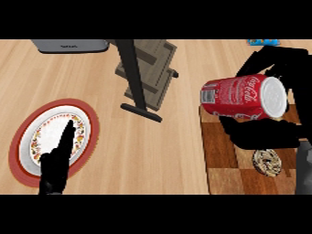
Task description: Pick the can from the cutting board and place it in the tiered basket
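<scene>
Now right hand (pixel 266 136) curled round red can (pixel 243 98); can sideways over cutting board (pixel 219 155) at 3 o'clock; tiered basket (pixel 148 68) at 12; can could slip out (round, smooth) or bump black pole (pixel 132 77); left hand (pixel 53 169) open, resting at 8.

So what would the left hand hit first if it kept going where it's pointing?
Probably the plate: the left hand shows over it, though height is unclear. Past that, a grey box.

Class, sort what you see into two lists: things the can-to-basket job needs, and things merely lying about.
Job: can, cutting board, tiered basket, right hand curled round the can.
Lying about: plate, round item on the board, grey appliance, left hand open over the plate.
</scene>
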Controlling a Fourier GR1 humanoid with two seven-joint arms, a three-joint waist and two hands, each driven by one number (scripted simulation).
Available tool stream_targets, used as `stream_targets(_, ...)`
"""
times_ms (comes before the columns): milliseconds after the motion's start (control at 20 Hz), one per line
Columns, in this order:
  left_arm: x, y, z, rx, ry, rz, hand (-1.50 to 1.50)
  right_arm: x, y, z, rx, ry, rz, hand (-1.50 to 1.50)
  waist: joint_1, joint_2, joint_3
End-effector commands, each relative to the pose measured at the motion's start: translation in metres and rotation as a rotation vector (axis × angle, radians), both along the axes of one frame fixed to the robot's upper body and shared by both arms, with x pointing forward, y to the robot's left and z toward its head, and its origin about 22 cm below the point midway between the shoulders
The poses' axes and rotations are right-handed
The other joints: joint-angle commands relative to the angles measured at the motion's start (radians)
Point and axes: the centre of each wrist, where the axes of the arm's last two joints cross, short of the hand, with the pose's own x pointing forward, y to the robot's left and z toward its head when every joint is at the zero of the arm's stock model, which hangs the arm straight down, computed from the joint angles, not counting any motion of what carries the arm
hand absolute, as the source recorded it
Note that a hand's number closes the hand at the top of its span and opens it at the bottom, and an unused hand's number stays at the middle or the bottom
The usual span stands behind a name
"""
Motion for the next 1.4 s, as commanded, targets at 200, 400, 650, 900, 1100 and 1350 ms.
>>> stream_targets(200,-0.001,-0.002,-0.003,-0.005,0.041,0.024,0.00,-0.031,0.008,0.098,-0.089,-0.179,-0.117,1.50,0.005,0.002,-0.005)
stream_targets(400,-0.008,0.005,-0.007,-0.016,0.068,-0.001,0.00,-0.026,0.019,0.124,-0.088,-0.185,-0.108,1.50,0.005,-0.001,-0.006)
stream_targets(650,0.003,0.001,0.001,-0.019,0.037,-0.022,0.00,-0.009,0.028,0.172,-0.073,-0.190,-0.137,1.50,0.014,0.005,-0.006)
stream_targets(900,0.012,-0.004,0.006,-0.011,0.038,-0.024,0.00,0.020,0.047,0.197,-0.086,-0.155,-0.180,1.50,0.032,0.018,-0.004)
stream_targets(1100,-0.002,0.004,0.000,-0.005,0.038,-0.022,0.00,0.043,0.043,0.208,-0.060,-0.116,-0.191,1.50,0.042,0.023,-0.003)
stream_targets(1350,0.005,-0.005,0.008,0.010,0.019,-0.041,0.00,0.070,0.078,0.195,-0.063,-0.077,-0.151,1.50,0.047,0.025,-0.002)
